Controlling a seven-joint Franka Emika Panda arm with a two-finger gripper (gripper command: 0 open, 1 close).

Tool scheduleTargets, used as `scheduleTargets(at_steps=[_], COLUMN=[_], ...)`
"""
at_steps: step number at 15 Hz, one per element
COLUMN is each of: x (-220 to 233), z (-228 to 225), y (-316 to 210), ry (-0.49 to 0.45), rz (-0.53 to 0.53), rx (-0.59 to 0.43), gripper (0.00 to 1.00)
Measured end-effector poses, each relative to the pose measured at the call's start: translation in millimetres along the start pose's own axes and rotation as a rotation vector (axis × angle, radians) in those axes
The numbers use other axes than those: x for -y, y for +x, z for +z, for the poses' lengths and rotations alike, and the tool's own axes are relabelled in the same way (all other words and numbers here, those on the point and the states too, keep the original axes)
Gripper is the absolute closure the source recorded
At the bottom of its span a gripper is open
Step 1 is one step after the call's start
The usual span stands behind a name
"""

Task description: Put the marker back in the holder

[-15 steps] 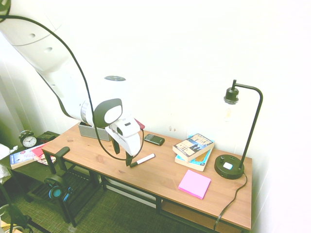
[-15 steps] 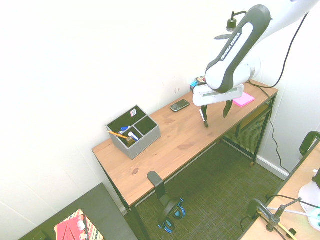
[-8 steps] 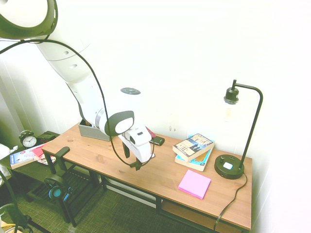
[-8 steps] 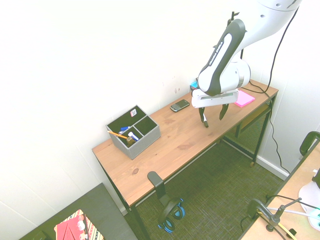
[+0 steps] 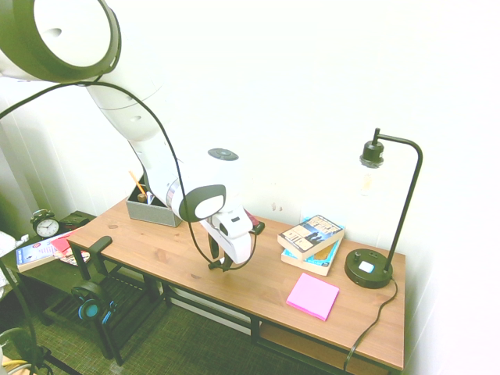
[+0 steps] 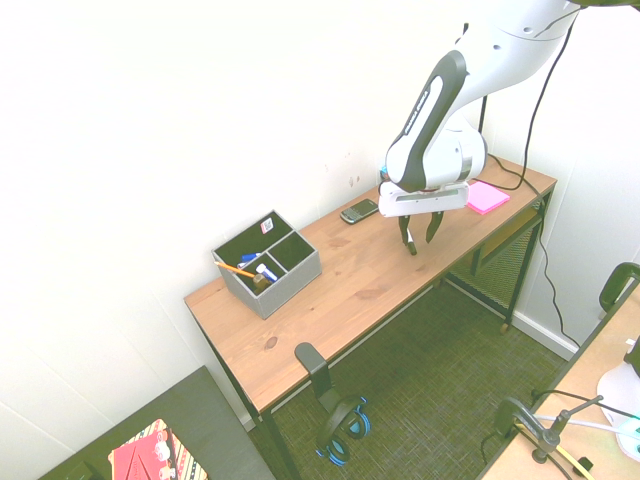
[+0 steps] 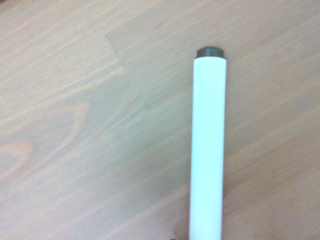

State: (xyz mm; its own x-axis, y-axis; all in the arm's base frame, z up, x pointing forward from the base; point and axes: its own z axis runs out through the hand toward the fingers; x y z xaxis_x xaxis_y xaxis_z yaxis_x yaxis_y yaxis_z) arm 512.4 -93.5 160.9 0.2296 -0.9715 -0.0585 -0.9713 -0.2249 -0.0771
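The marker [image 7: 207,150] fills the wrist view as a white barrel with a dark end, lying flat on the wooden table [image 6: 330,290]. In both exterior views the hand hides most of it. My gripper [image 6: 419,236] is down at the tabletop near the front edge, its two dark fingers still apart and standing on either side of the marker. From the other side the gripper [image 5: 221,265] touches down mid-table. The holder [image 6: 268,265], a grey open box with dark compartments and an orange pencil in it, stands far off at the table's other end, seen as the holder [image 5: 148,209] behind the arm.
A black phone [image 6: 359,211] lies near the wall just behind the hand. Stacked books [image 5: 312,238], a pink sticky pad [image 5: 312,295] and a black lamp base [image 5: 369,268] occupy the far end. Headphones [image 5: 92,301] hang off the table's end near the holder.
The arm has dropped lower onto the marker, and the fingers have drawn closer together around it. The marker itself lies where it was.
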Motion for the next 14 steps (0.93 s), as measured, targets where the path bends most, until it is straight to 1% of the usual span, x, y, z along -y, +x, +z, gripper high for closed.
scheduleTargets(at_steps=[12,13,14], x=[1,3,8], z=[5,4,1], y=[-3,-8,-19], ry=[0.006,0.012,0.031], rz=[0.0,-0.001,-0.002], rx=[0.018,0.029,0.059], gripper=[1.0,1.0,1.0])
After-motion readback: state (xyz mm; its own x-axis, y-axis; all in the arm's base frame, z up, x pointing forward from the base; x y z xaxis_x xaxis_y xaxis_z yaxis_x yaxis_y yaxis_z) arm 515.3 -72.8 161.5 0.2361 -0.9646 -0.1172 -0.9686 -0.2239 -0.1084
